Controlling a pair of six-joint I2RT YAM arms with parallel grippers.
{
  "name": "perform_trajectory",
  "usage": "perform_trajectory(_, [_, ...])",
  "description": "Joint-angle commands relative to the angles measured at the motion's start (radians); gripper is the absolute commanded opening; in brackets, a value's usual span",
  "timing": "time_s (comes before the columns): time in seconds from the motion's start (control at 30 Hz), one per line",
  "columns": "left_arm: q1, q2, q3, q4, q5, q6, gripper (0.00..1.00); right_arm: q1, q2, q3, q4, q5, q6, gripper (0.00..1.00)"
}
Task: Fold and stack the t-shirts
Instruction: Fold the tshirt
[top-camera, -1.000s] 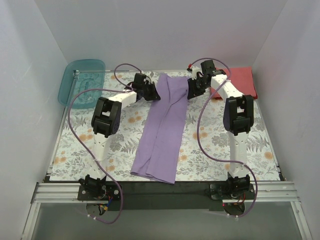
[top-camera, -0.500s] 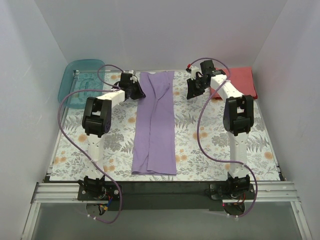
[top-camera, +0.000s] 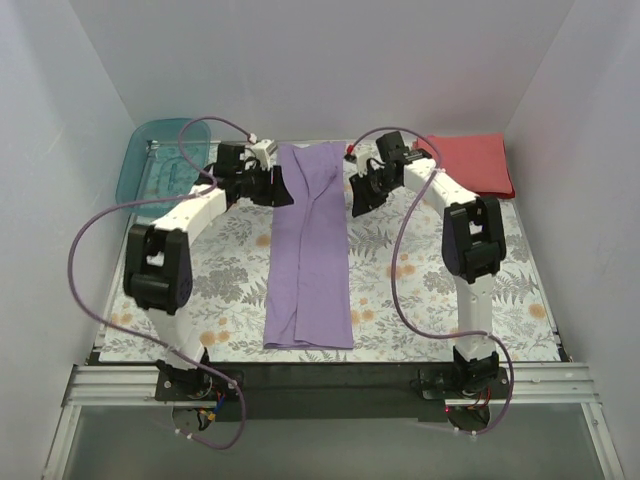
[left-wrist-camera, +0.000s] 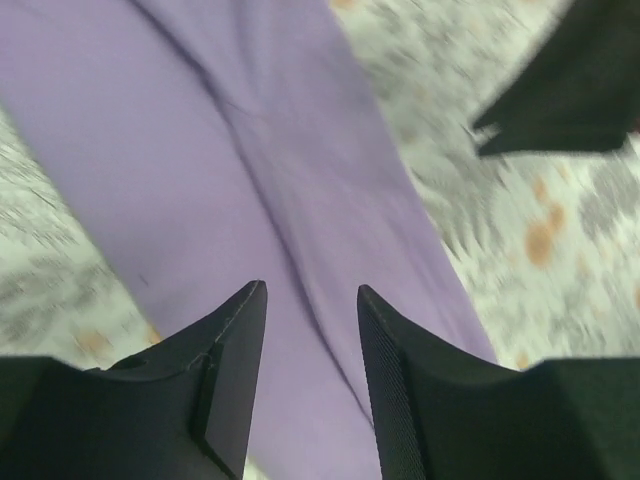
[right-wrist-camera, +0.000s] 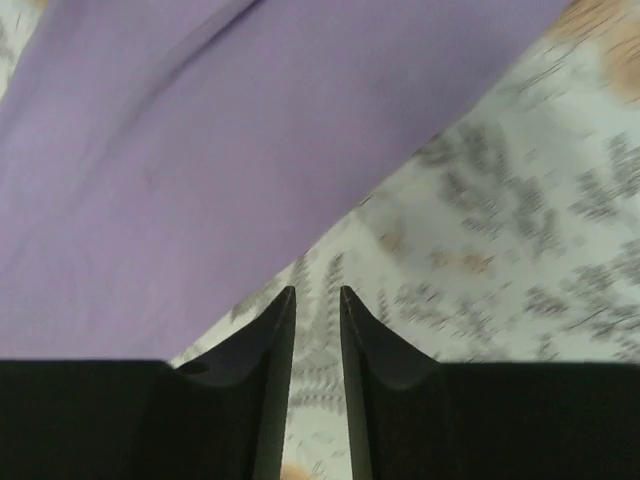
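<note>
At bench (top-camera: 430, 300) centre, the lavender t-shirt (top-camera: 308, 250) lies flat, folded lengthwise into a long strip. The coral-red t-shirt (top-camera: 472, 164) lies folded at the far right corner. The left tool (left-wrist-camera: 312, 290) hovers over the strip's far end, fingers apart, empty. The right tool (right-wrist-camera: 317, 292) sits just beside the strip's right edge over the bench, with a narrow gap between its fingers and nothing gripped.
</note>
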Motion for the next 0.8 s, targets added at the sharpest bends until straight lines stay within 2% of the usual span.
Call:
perform_trajectory(0.0, [0.002,-0.238,-0.146,-0.179,0.22,0.324,0.42,0.007,-0.202,-0.127,-0.044,-0.062,-0.156,0.34])
perform_trajectory(0.03, [0.003,-0.331,-0.177,-0.223,0.244,0.471,0.44,0.007,-0.292,-0.164,-0.043,-0.041,-0.193,0.38])
perform_trajectory(0.07, [0.003,-0.38,-0.245,-0.301,0.246,0.538,0.47,0.007,-0.34,-0.231,-0.043,-0.03,-0.275,0.4])
perform_trajectory(0.1, [0.003,-0.436,-0.281,-0.329,0.24,0.604,0.5,0.007,-0.387,-0.257,-0.041,-0.021,-0.314,0.5])
perform_trajectory(0.13, [0.005,-0.542,-0.322,-0.352,0.247,0.704,0.58,0.007,-0.473,-0.28,-0.039,-0.018,-0.351,0.6])
perform_trajectory(0.2, [0.005,-0.646,-0.415,-0.415,0.267,0.788,0.81,0.013,-0.552,-0.34,-0.043,-0.038,-0.461,0.84])
perform_trajectory(0.23, [0.003,-0.734,-0.438,-0.429,0.28,0.844,0.84,0.016,-0.614,-0.36,-0.04,-0.067,-0.488,0.87])
perform_trajectory(0.27, [0.0,-0.776,-0.458,-0.416,0.293,0.865,0.85,0.02,-0.645,-0.377,-0.039,-0.097,-0.505,0.98])
perform_trajectory(0.33, [-0.006,-0.889,-0.508,-0.405,0.298,0.876,0.85,0.023,-0.714,-0.426,-0.039,-0.216,-0.581,0.99])
perform_trajectory(0.43, [-0.011,-0.997,-0.571,-0.453,0.338,0.977,0.86,0.024,-0.774,-0.483,-0.049,-0.345,-0.618,0.99])
perform_trajectory(0.47, [-0.012,-1.014,-0.588,-0.521,0.365,1.088,0.84,0.051,-0.788,-0.506,-0.046,-0.363,-0.62,0.98])
perform_trajectory(0.5, [-0.012,-1.027,-0.625,-0.573,0.375,1.16,0.83,0.088,-0.8,-0.55,-0.044,-0.343,-0.62,0.98])
perform_trajectory(0.53, [-0.02,-1.039,-0.648,-0.625,0.375,1.229,0.82,0.14,-0.817,-0.584,-0.044,-0.223,-0.636,0.98])
perform_trajectory(0.57, [-0.023,-1.06,-0.674,-0.688,0.37,1.295,0.81,0.249,-0.826,-0.621,-0.04,-0.16,-0.652,0.98])
perform_trajectory(0.6, [-0.026,-1.07,-0.708,-0.705,0.355,1.369,0.8,0.296,-0.84,-0.664,-0.027,-0.113,-0.672,0.99])
perform_trajectory(0.67, [-0.031,-1.097,-0.786,-0.754,0.355,1.463,0.78,0.415,-0.888,-0.816,0.075,-0.018,-0.669,0.98])
perform_trajectory(0.7, [-0.031,-1.106,-0.809,-0.757,0.359,1.536,0.77,0.454,-0.903,-0.869,0.121,0.006,-0.66,0.99])
perform_trajectory(0.77, [-0.043,-1.125,-0.883,-0.713,0.362,1.561,0.75,0.563,-0.931,-0.974,0.183,0.088,-0.644,0.96])
